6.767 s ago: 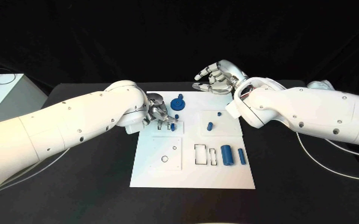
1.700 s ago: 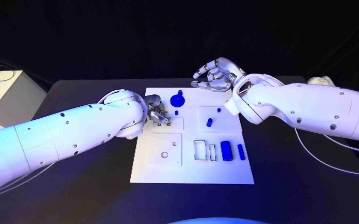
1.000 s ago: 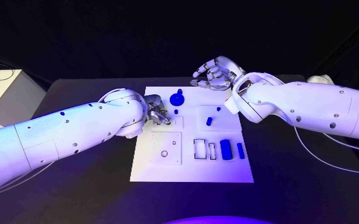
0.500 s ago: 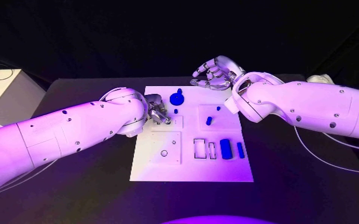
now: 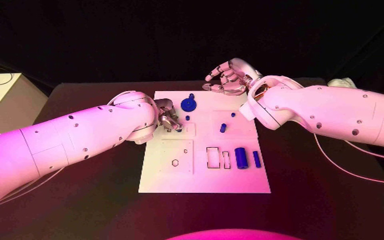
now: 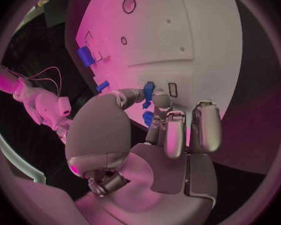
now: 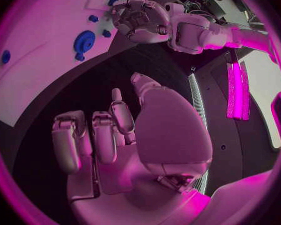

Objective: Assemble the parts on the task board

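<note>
Only wristward, part (image 6: 148, 89) between fingers (image 6: 160, 102)

overhead head view, two close wrist views

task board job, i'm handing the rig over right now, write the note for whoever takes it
Left hand: low over the task board, fingers pinching a small blue part at a slot near the board's left side; not released.
Right hand: raised past the board's far edge, fingers curled, holding nothing.
On the board: round blue part near the far edge, two small blue pieces mid-board, blue cylinder and slimmer blue bar toward the right side.
Done: hard to judge.
Left: seat the pinched part, then place the loose ones.
</note>
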### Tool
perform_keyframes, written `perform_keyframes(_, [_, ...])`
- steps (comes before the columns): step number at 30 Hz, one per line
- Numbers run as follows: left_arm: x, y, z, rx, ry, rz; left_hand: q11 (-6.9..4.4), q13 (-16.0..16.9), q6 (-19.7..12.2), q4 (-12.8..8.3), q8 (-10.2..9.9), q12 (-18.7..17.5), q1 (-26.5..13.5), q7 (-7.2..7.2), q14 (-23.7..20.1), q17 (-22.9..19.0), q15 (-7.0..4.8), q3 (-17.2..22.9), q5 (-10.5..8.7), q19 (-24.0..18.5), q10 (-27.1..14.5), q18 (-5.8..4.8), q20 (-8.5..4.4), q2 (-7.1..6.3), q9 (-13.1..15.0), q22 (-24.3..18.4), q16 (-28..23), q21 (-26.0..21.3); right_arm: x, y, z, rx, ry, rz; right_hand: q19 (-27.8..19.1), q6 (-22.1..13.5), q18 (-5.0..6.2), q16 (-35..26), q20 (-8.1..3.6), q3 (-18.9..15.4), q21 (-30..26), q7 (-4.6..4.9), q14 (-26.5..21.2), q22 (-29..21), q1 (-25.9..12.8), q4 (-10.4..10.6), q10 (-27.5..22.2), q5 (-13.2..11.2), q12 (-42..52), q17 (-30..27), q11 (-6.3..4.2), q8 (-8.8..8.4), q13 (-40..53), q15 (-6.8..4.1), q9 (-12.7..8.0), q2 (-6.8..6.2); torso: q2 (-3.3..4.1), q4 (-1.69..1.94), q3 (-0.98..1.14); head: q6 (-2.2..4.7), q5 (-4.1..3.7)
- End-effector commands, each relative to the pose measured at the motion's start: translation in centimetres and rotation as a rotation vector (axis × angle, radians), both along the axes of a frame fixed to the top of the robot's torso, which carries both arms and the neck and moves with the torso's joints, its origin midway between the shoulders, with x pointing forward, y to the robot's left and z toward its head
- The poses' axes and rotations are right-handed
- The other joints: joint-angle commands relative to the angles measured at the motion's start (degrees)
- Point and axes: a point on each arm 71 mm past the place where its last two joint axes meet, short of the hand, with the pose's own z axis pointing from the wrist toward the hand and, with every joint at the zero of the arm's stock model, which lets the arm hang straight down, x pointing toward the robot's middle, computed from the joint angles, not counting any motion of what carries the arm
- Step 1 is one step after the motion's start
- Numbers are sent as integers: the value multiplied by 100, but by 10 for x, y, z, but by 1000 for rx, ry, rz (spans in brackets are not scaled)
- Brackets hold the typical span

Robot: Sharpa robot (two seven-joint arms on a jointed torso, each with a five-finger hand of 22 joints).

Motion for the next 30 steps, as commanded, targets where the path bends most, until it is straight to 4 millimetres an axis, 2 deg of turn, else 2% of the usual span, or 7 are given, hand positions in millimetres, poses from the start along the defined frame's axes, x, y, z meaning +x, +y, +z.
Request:
perform_keyframes(1, [-4,-4,-4,5,30,-16,-28,14,36,-1104,10,-13,28,6,597,1508,-30,1117,1,30,13,-40,-11,51,-3,3,25,38,-1,2,0,-9,-2,18,590,-35,-39,-30,-21,-7,12,-9,534,1508,-59,15,-36,19,-20,1264,-9,21,-4,-11,6,9,-3,4,4,-10,0])
perform_keyframes(16, [-4,-7,-4,-8,45,-12,-45,43,67,-1018,-12,5,-121,-27,597,1508,-36,985,-34,41,93,-44,-14,24,8,19,25,37,-1,2,0,-10,-1,19,590,-35,-39,-30,-21,-7,12,-9,534,1508,-59,15,-36,19,-20,1264,-9,21,-4,-11,6,9,-6,4,1,-16,-5])
perform_keyframes(30, [-1,-6,-4,-13,25,9,-97,73,166,-602,-109,0,-407,-110,597,1508,-80,317,-136,56,150,-48,-56,129,-8,22,25,6,-1,2,0,-10,-1,19,590,-44,-39,-35,-21,-18,12,-10,532,1508,-60,15,-40,20,-28,1257,-10,31,-10,-12,17,15,-4,2,-3,-9,-23])
